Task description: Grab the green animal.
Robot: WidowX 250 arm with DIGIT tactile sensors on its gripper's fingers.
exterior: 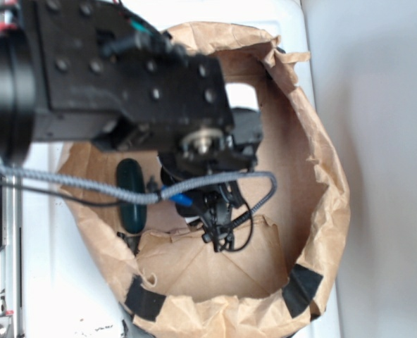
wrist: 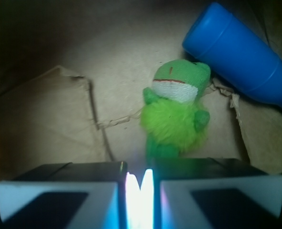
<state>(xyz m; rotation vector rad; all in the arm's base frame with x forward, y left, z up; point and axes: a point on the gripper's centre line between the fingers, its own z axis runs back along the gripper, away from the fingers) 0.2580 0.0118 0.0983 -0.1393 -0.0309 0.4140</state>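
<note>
The green animal, a fuzzy lime-green plush with a white face patch, lies on the brown paper floor in the wrist view. It is just beyond my gripper and slightly to the right, with its feet near the right jaw's edge. The jaws stand together with only a thin bright slit between them and hold nothing. In the exterior view the arm hangs over the middle of the paper bag and hides the animal; the gripper points down inside the bag.
A blue plastic bottle lies at an angle just right of and behind the animal's head. A dark-green oblong capsule lies at the bag's left side. Torn paper flaps rise on the left. The bag's crumpled walls ring everything.
</note>
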